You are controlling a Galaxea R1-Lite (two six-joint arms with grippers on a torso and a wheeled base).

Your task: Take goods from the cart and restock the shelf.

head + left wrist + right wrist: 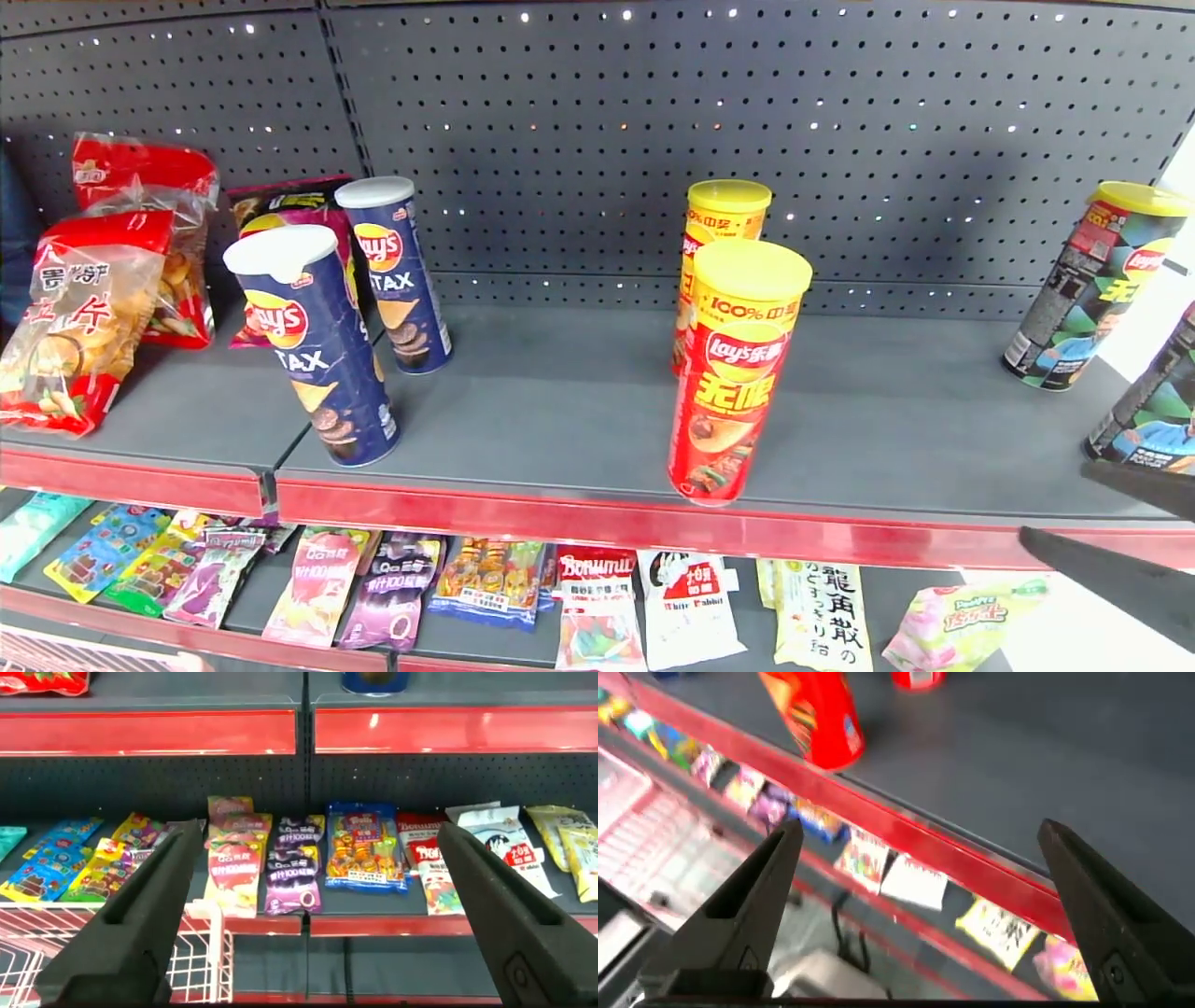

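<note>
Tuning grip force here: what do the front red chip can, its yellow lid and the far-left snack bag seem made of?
The front red chip can: probably a cardboard tube with glossy print; straight rigid walls, soft sheen. Its yellow lid: looks like smooth plastic, rounded rim. The far-left snack bag: thin glossy plastic film, partly clear; it crinkles and shows the contents.

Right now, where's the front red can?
In the head view the red can stands upright on the upper shelf, right of centre near its red front edge, directly in front of a matching can.
</note>
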